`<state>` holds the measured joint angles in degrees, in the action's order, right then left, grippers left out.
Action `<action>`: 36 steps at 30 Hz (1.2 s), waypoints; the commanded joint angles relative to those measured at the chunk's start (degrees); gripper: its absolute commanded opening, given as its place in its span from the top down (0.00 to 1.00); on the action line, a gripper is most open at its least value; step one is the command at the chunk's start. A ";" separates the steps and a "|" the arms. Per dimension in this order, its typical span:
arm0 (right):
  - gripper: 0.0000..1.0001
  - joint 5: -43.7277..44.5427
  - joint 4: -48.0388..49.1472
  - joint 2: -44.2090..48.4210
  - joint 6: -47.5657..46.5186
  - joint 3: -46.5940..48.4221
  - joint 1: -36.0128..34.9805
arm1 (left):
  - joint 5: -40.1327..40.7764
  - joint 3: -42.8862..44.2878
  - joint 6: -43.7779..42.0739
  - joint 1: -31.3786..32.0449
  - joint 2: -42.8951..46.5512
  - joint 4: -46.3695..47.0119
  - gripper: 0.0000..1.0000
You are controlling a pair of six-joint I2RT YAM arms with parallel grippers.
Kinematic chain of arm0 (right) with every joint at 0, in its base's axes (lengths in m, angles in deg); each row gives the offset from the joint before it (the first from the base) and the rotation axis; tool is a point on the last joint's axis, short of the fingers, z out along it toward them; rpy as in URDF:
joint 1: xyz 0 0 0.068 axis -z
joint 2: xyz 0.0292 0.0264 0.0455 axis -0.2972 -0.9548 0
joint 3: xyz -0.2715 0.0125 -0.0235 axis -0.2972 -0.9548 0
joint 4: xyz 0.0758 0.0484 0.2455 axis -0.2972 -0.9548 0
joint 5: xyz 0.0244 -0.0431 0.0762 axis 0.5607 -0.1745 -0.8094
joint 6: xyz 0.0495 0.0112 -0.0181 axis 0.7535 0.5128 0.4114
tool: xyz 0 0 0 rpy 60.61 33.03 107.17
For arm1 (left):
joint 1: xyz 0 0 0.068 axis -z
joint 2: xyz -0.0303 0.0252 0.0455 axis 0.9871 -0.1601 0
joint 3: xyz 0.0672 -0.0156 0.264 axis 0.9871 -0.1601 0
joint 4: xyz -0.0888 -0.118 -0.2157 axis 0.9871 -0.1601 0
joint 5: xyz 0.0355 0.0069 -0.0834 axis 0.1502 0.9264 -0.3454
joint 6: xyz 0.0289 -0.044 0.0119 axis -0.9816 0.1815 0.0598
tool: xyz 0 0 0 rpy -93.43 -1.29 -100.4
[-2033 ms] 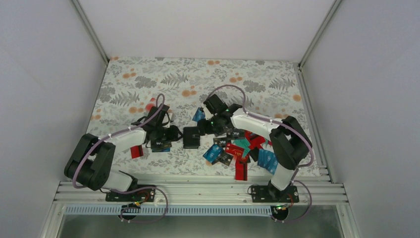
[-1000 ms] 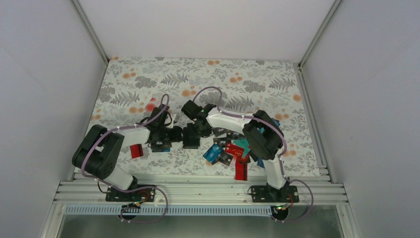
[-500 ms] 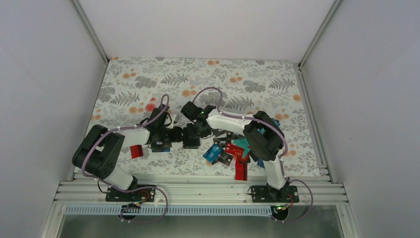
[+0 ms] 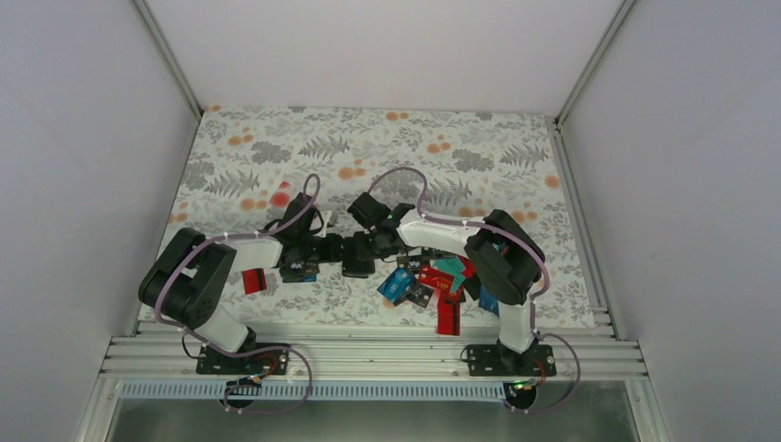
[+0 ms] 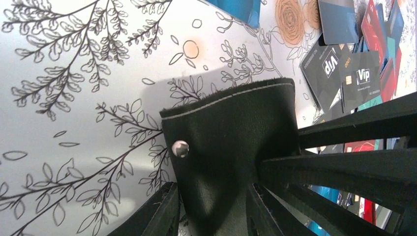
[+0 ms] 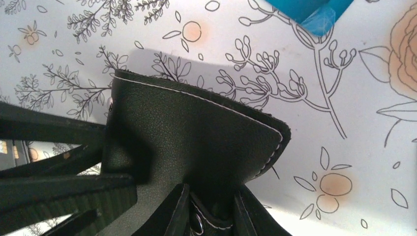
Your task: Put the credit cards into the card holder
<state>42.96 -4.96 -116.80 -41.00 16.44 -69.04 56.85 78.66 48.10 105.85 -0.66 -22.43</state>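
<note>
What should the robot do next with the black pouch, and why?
Probably pinch the card holder with the left gripper and pull it open: that gripper straddles the snap edge, the right gripper clamps the other side, and the credit cards lie outside.

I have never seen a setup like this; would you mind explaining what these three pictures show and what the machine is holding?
Two small robot arms are bolted side by side at the near edge. The wide picture looks down from above and behind them; the two close-ups come from a camera on each wrist. On the floral tablecloth lies a heap of credit cards, blue, red, teal and black. The right gripper pinches the black card holder, and the left gripper's fingers are still apart at the opposite side.
</note>
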 commanded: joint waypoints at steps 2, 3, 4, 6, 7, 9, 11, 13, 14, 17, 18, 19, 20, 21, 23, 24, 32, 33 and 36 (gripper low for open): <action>0.84 -3.52 5.13 3.65 0.40 -5.37 1.41 | 4.69 -2.42 0.85 0.90 -4.07 -1.73 0.65; 0.84 -4.13 6.29 4.01 0.33 -6.24 1.78 | 4.49 -2.43 0.92 1.11 -4.55 -0.98 0.65; 0.85 -4.74 7.23 4.37 0.25 -7.00 1.98 | 4.43 -2.32 1.02 1.51 -4.97 -0.54 0.65; 0.86 -5.49 8.58 4.52 0.05 -8.08 2.32 | 4.45 -2.22 1.15 2.17 -5.97 0.26 0.67; 0.86 -5.80 9.13 4.48 -0.01 -8.47 2.39 | 4.63 -2.13 1.24 2.55 -6.40 0.56 0.68; 0.86 -6.31 10.18 4.61 -0.17 -9.17 2.55 | 4.96 -1.92 1.58 3.17 -7.09 0.99 0.73; 0.86 -6.63 10.93 4.80 -0.21 -9.89 2.74 | 5.24 -1.90 2.06 3.59 -7.78 1.40 0.80; 0.86 -6.98 11.35 5.10 -0.39 -10.42 3.01 | 5.76 -2.01 2.43 3.86 -7.99 1.67 0.89; 0.86 -7.01 11.37 5.29 -0.50 -10.71 3.17 | 6.15 -2.11 2.60 3.86 -7.88 1.62 0.95; 0.85 -6.52 10.90 6.19 -1.14 -11.18 3.68 | 8.66 -2.34 3.01 3.88 -6.46 0.32 0.98; 0.84 -6.17 10.45 6.58 -1.36 -11.36 3.88 | 9.50 -2.28 3.02 3.90 -5.74 -0.51 0.98; 0.83 -5.46 9.73 7.00 -1.52 -11.39 4.16 | 10.41 -2.11 2.90 3.86 -5.00 -1.55 0.98; 0.81 -4.15 8.55 7.44 -1.89 -11.31 4.34 | 11.53 -1.83 2.74 3.88 -4.23 -2.79 0.98; 0.78 -2.35 6.83 7.74 -2.28 -11.01 4.45 | 12.69 -1.51 2.49 3.91 -3.24 -4.24 0.98; 0.73 2.78 2.31 7.92 -3.09 -9.69 4.49 | 14.26 -1.16 2.18 3.90 -1.23 -6.89 0.98; 0.69 4.98 0.41 8.04 -3.55 -9.29 4.46 | 14.70 -1.11 2.15 3.86 -0.24 -7.58 0.98; 0.61 12.18 -6.07 11.08 -4.15 -8.48 4.57 | 16.63 -0.62 2.09 3.85 5.28 -12.07 0.98; 0.60 12.87 -7.00 11.20 -3.93 -8.00 4.57 | 16.74 -0.70 2.25 3.86 6.01 -12.43 0.98; 0.60 11.35 -7.30 12.52 -4.58 -6.34 4.59 | 16.03 -0.53 2.55 3.88 8.48 -13.55 0.98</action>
<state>51.61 -8.92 -106.99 -44.91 7.72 -64.45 70.58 78.81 51.09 109.98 5.16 -29.79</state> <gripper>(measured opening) 0.396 0.069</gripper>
